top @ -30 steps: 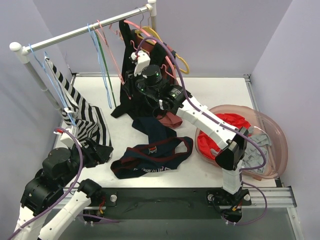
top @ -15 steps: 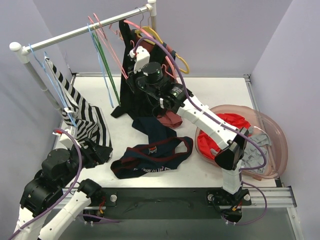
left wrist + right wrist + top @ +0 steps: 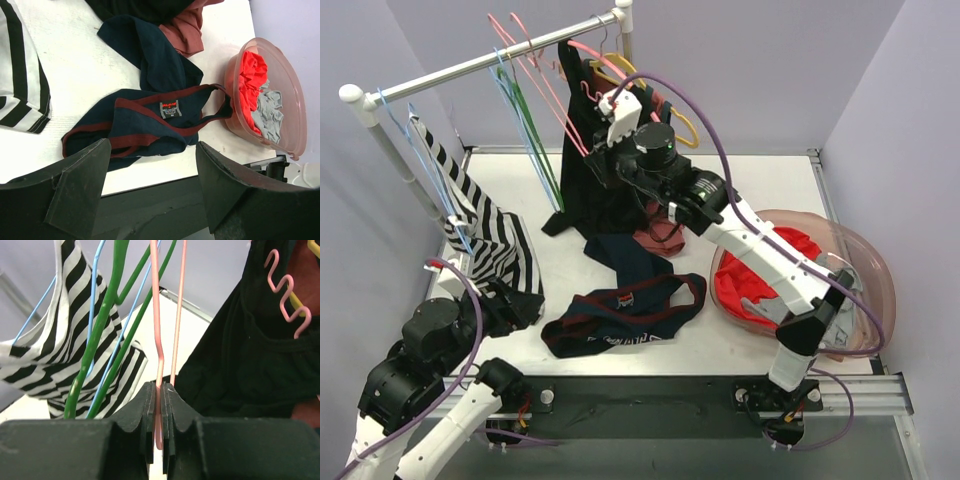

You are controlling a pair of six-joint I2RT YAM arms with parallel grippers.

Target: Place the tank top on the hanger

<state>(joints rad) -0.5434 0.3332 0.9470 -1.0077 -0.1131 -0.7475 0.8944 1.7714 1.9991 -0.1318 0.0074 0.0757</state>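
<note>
The tank top (image 3: 625, 310), navy with dark red trim, lies crumpled on the white table near the front edge; it also shows in the left wrist view (image 3: 150, 115). My right gripper (image 3: 593, 162) is raised next to the rack and shut on the thin pink hanger (image 3: 548, 92). In the right wrist view the pads (image 3: 150, 405) pinch the hanger's lower corner (image 3: 154, 300), and its two thin arms run upward. My left gripper (image 3: 152, 145) is open and empty, well above the left part of the table, left of the tank top (image 3: 515, 305).
A white rail (image 3: 450, 72) carries green (image 3: 532, 135) and blue hangers, a striped garment (image 3: 485, 235), a black dress (image 3: 585, 185) and a yellow hanger (image 3: 688, 130). A reddish-brown garment (image 3: 662, 238) lies by the dress. A pink basin (image 3: 868, 262) with red and grey clothes stands at the right.
My right gripper has risen and moved right, holding the pink hanger, which has swung up to a flatter slant. The left arm and the tank top have not moved.
</note>
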